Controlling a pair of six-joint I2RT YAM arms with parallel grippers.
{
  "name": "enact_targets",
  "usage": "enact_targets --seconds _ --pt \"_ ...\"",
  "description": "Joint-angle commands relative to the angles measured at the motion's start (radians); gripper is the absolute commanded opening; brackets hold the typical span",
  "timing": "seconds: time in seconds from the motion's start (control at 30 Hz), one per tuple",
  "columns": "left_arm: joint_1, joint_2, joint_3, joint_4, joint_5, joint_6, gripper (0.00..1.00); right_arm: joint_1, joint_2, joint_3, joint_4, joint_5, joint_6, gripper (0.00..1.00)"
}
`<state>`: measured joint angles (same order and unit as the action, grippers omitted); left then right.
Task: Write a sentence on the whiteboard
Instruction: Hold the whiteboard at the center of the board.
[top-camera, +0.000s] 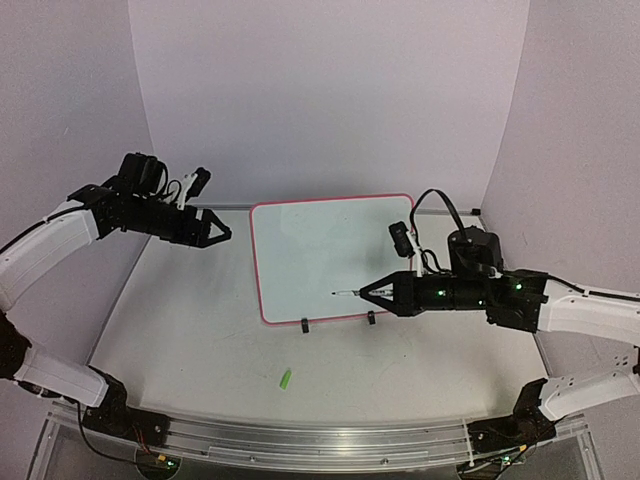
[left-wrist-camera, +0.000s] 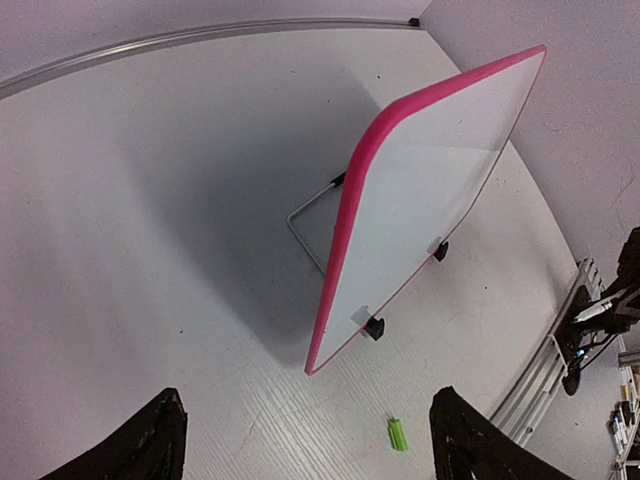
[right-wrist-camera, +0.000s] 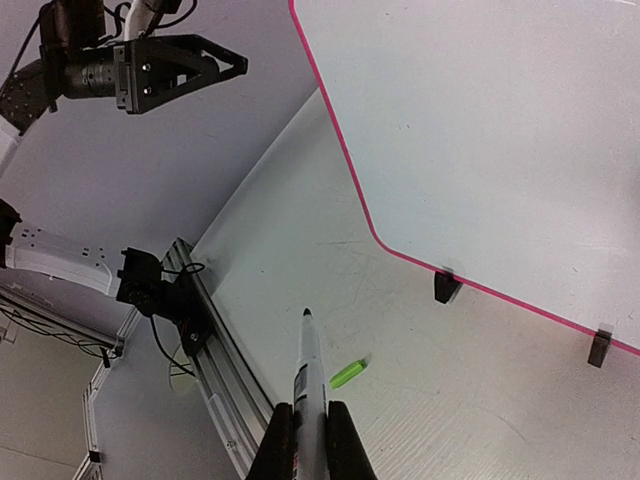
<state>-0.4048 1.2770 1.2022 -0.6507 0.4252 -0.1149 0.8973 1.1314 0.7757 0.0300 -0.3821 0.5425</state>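
Observation:
The whiteboard (top-camera: 325, 250) (left-wrist-camera: 430, 190) (right-wrist-camera: 500, 120), white with a red-pink rim, stands tilted at the table's middle on two black clip feet (top-camera: 304, 324). Its face is blank; no sentence is in view. My right gripper (top-camera: 372, 291) (right-wrist-camera: 308, 430) is shut on a white marker (top-camera: 345, 293) (right-wrist-camera: 311, 365), whose dark tip points left in front of the board's lower edge, apart from it. My left gripper (top-camera: 222, 232) (left-wrist-camera: 307, 397) hangs open and empty to the left of the board. A green cap (top-camera: 286, 379) (left-wrist-camera: 398, 434) (right-wrist-camera: 347, 374) lies on the table.
A wire stand (left-wrist-camera: 310, 215) props the board from behind. An aluminium rail (top-camera: 320, 440) runs along the near edge of the table. White walls (top-camera: 330, 90) close in the back and both sides.

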Motion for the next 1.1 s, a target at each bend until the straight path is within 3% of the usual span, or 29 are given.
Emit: enact_targets --seconds 0.0,0.17,0.5,0.83,1.07 --pt "0.020 0.036 0.025 0.156 0.195 0.131 0.83 0.018 0.049 0.038 0.156 0.061 0.018 0.00" --pt "0.020 0.155 0.085 0.163 0.261 0.222 0.83 0.018 0.118 0.062 0.264 0.064 0.029 0.00" --pt "0.021 0.339 0.176 0.230 0.320 0.267 0.79 0.016 0.247 0.160 0.326 0.066 -0.001 0.00" --pt "0.021 0.393 0.191 0.250 0.405 0.297 0.38 0.005 0.361 0.245 0.353 0.023 0.000 0.00" --pt "0.021 0.381 0.174 0.220 0.401 0.335 0.23 0.003 0.419 0.296 0.357 0.039 -0.013 0.00"
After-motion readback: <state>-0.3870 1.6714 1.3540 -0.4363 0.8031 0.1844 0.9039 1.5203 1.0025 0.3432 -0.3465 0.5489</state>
